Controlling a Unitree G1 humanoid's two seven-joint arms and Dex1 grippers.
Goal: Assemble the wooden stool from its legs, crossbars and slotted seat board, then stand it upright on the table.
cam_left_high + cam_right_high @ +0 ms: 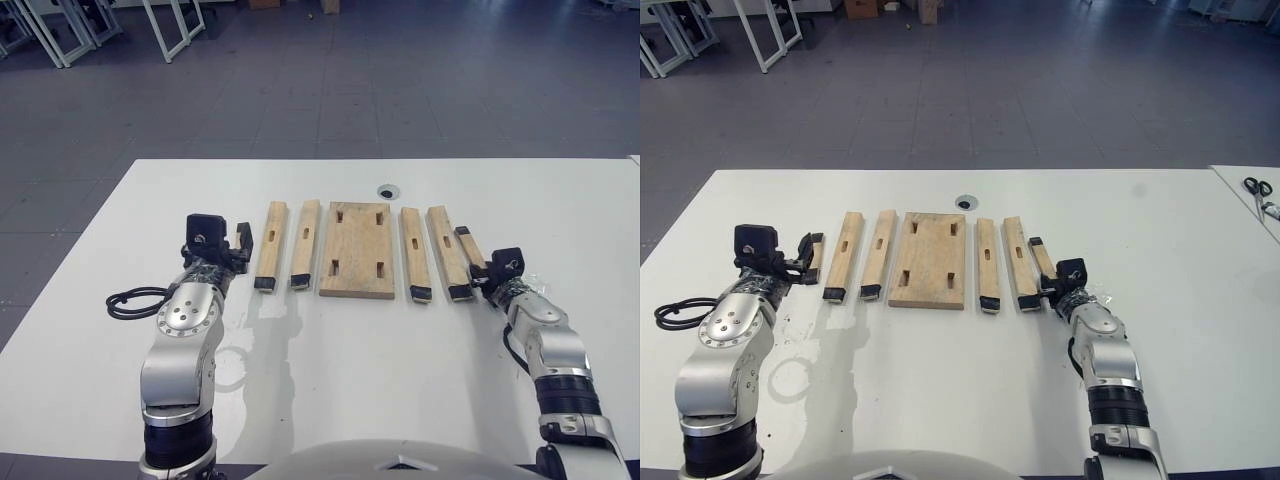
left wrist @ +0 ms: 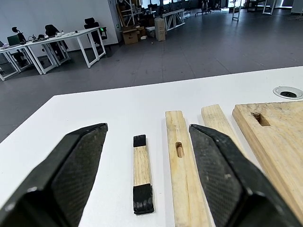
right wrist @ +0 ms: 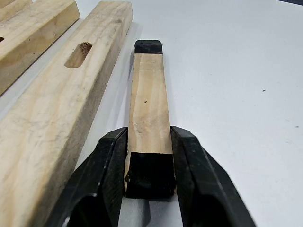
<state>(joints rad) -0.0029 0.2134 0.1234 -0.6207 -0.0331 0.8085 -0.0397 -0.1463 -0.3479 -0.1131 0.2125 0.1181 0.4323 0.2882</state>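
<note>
Right gripper point(image 3: 149, 142) is clamped on the near black end of the right crossbar point(image 3: 148, 94), which lies on the table point(image 1: 330, 380) just beside the right legs point(image 1: 449, 252). Left gripper point(image 2: 149, 137) gapes wide and holds nothing. The left crossbar point(image 2: 142, 172) lies flat just ahead, in line with the gap. A cable point(image 1: 135, 300) is coiled off to the left. Across the row, the board point(image 1: 358, 248) sits slots up between the left legs point(image 1: 271, 245) and the right pair. Behind it is a grommet point(image 1: 387, 190).
</note>
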